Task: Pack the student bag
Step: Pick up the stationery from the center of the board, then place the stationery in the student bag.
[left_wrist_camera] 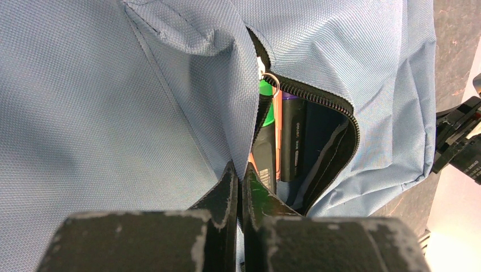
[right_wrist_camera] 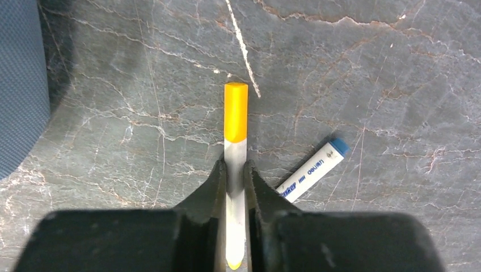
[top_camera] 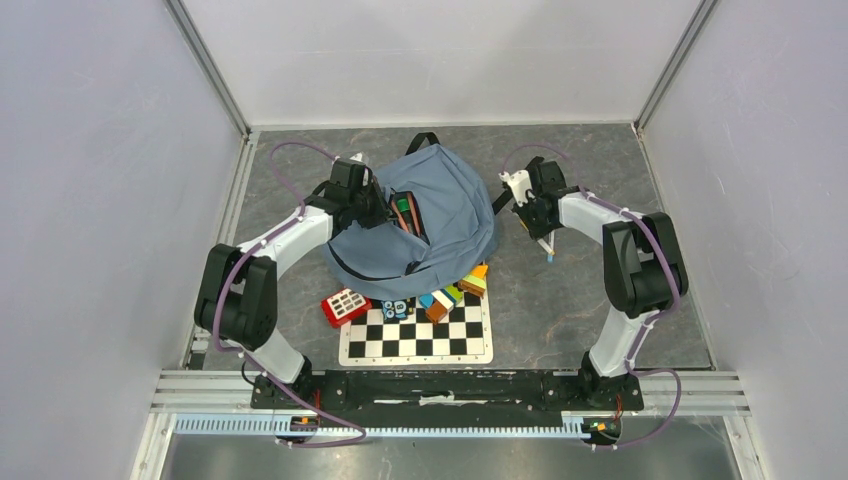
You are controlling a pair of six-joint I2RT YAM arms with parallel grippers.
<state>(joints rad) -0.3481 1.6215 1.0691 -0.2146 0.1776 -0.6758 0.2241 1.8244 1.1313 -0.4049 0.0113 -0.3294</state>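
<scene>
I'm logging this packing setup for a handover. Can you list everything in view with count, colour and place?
student bag: one, dusty blue with black trim, mid-table, pocket unzipped
pocket contents: several, green, orange and black, inside the open pocket; exact count unclear
chessboard: one, black and white, between the bag and the arm bases
keypad item: one, red with white keys, at the board's far left corner
blocks: several, mixed colours, along the board's far edge
yellow-capped marker: one, white body, in the right grip
blue-capped marker: one, white body, lying on the table
table: one, grey marble
left end effector: shut on the pocket edge
right end effector: shut on the yellow-capped marker
</scene>
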